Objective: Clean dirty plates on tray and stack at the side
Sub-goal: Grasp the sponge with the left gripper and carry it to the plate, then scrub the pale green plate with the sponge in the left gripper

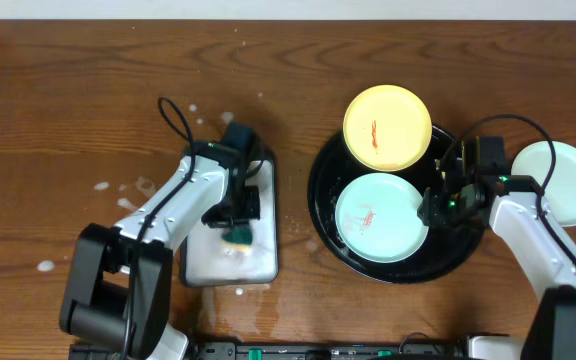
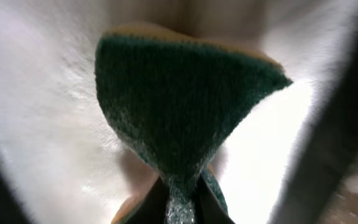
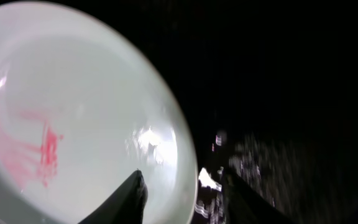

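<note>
On the brown wooden desk (image 1: pixel 68 60), right of centre, sits a large round glossy black tray (image 1: pixel 322 205) with a raised rim. One pale mint-white round plastic plate (image 1: pixel 380 217) lies flat inside it, with a red-orange smear near its middle. A yellow round plastic plate (image 1: pixel 387 127) sits at the tray's far edge, overlapping the rim, with a red smear left of its centre. A second pale mint-white plate (image 1: pixel 558 180) rests on the desk just right of the tray, off it; no smear can be made out on it from overhead.

At the right edge of the plate in the tray, the right hand (image 3: pixel 188 199) is low. Wrist view: one finger is over the plate's surface and the other over the black tray, with the plate's rim between them. The jaws are parted and grip nothing visible.

Over the small rectangular white tray (image 1: pixel 260 262) with a dark rim, left of the black tray, the left hand (image 2: pixel 182 208) is closed tight on a green-faced, yellow-backed sponge (image 2: pixel 179 106). It pinches the sponge at one end, the scouring face toward the camera. White droplets (image 1: pixel 128 186) are scattered on the desk at left.
</note>
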You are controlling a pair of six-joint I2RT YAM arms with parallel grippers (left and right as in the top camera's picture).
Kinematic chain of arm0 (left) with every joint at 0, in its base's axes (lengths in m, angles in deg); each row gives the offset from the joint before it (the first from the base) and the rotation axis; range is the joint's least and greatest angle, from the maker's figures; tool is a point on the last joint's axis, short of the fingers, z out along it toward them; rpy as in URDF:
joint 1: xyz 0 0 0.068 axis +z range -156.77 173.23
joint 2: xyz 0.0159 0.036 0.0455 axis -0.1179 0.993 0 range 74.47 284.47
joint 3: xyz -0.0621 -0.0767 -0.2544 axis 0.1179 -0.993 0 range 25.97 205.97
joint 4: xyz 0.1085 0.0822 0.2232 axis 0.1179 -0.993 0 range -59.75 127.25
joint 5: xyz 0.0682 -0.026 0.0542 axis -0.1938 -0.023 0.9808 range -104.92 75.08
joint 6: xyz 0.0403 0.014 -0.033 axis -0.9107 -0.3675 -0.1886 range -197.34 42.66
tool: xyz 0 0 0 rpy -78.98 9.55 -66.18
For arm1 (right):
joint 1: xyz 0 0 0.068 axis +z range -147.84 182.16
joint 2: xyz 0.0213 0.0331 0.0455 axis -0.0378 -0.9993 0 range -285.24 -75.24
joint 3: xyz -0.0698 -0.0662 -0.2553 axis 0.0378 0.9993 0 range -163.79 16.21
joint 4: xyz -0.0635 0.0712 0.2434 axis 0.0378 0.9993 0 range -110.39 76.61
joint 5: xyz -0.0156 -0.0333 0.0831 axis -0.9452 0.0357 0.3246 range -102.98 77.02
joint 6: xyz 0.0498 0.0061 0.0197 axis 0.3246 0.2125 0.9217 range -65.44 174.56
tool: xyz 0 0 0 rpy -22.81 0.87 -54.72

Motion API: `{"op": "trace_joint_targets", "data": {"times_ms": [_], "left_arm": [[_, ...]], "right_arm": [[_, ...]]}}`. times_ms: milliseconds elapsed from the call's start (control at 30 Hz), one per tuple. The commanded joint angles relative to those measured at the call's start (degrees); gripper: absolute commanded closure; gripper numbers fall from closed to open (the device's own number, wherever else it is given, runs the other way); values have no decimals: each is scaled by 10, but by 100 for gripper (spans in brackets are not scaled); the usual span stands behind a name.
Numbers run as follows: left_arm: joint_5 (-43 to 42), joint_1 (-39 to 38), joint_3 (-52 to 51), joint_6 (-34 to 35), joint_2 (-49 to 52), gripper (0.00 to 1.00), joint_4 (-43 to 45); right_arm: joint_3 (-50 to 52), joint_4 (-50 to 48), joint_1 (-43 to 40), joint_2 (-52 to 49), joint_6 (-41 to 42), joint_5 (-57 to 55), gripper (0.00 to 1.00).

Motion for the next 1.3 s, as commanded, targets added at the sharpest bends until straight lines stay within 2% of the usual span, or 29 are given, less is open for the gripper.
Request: {"op": "trace_joint_targets", "data": {"times_ms": [0,133,233,267,400,533,700,833,933,1033,1267], "left_arm": [[1,-10,70,-12,-57,93,-19],[-58,-51,83,-11,-109,93,6],[-92,-100,82,13,-108,92,48],[-92,-116,82,22,-106,92,62],[-92,-200,81,65,-66,92,149],[-92,-256,81,101,-10,93,226],[-94,-304,81,164,80,93,314],[-131,-326,81,188,140,93,374],[-105,-320,81,189,169,92,363],[-17,-304,81,188,174,93,312],[144,-281,91,116,173,93,176]], "right_arm": [[5,-20,-8,-31,-56,59,67],[5,-47,-8,-70,-56,49,75],[5,-65,-7,-99,-54,46,96],[5,-67,-7,-103,-54,45,99],[5,-75,-6,-120,-16,21,99],[5,-74,-4,-120,-13,13,99],[5,-73,0,-120,-13,14,99],[5,-66,3,-120,-13,14,99],[5,-58,3,-120,-13,14,99],[5,-55,3,-120,-13,14,99],[5,-47,3,-120,-18,13,99]]}}
